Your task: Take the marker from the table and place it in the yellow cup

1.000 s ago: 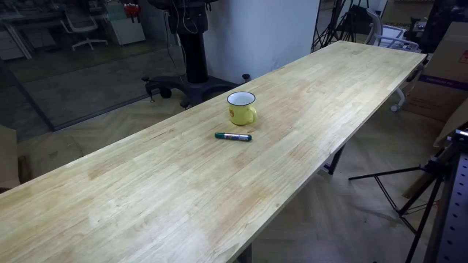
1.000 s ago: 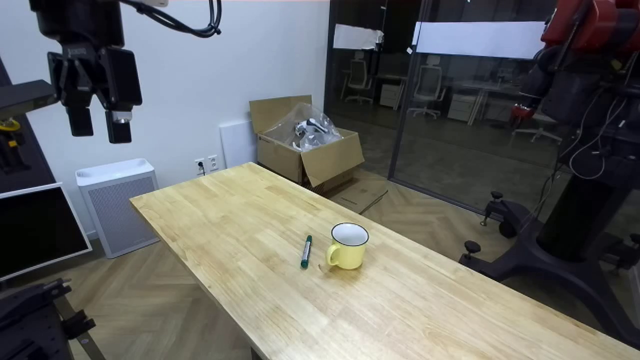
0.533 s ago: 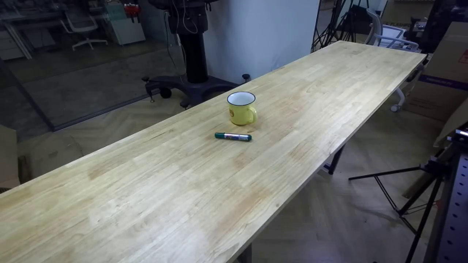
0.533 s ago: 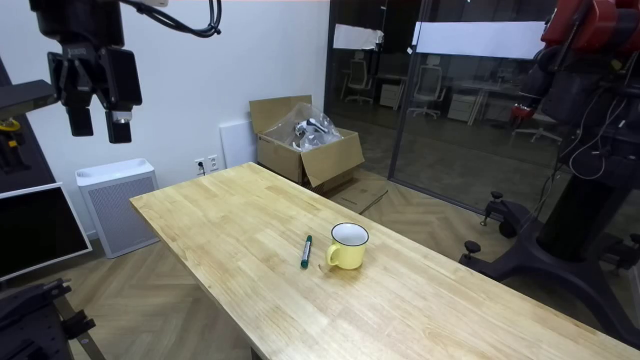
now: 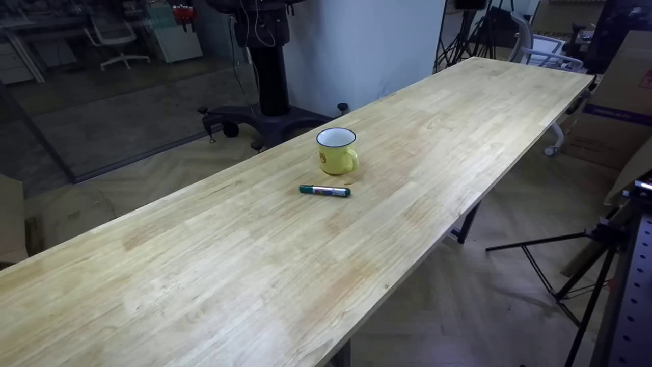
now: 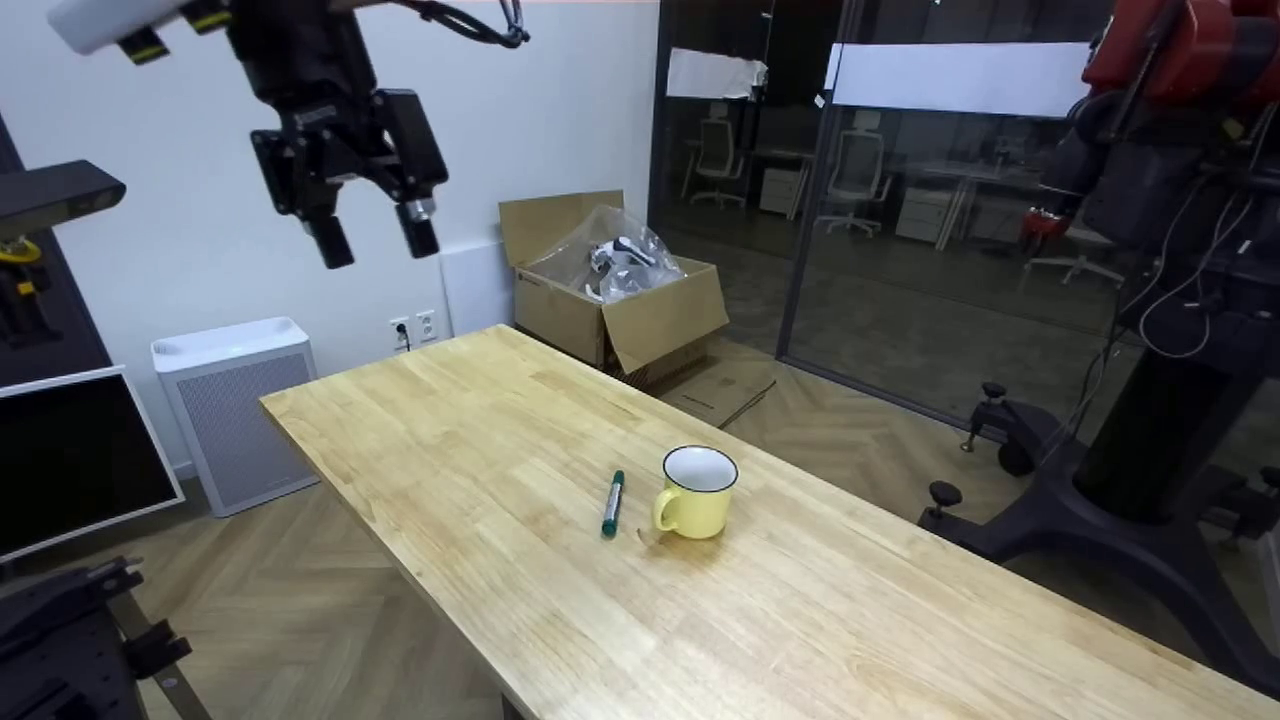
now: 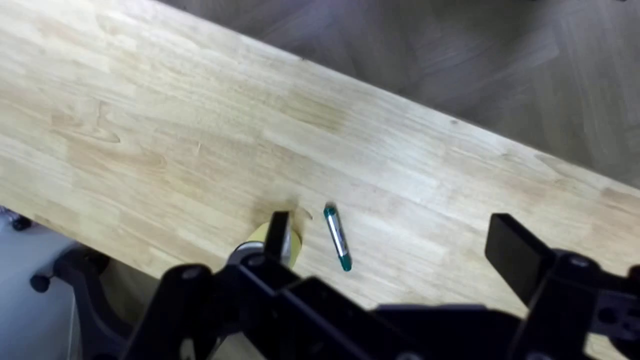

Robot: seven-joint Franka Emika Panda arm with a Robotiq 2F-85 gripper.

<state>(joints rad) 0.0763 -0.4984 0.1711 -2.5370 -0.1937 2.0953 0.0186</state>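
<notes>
The marker (image 5: 325, 190), green at its ends with a pale label, lies flat on the light wooden table (image 5: 244, 265). It also shows in an exterior view (image 6: 612, 505) and in the wrist view (image 7: 337, 235). The yellow cup (image 6: 700, 510) stands upright close beside it, its handle on the marker's side in that view; it also shows in an exterior view (image 5: 333, 159). My gripper (image 6: 378, 243) is open and empty, high above the table. In the wrist view, the marker shows between the fingers of the gripper (image 7: 390, 220); the left finger partly hides the cup (image 7: 296, 246).
An open cardboard box (image 6: 660, 310) stands beyond the table's end. A dark wheeled stand (image 6: 1120, 500) stands along the table's long side. A tripod (image 5: 560, 295) stands off the opposite side.
My arm and gripper have moved right and tilted in an exterior view, and the fingers remain apart. A dark shape has come in at another view's top edge. Marker and cup have not moved.
</notes>
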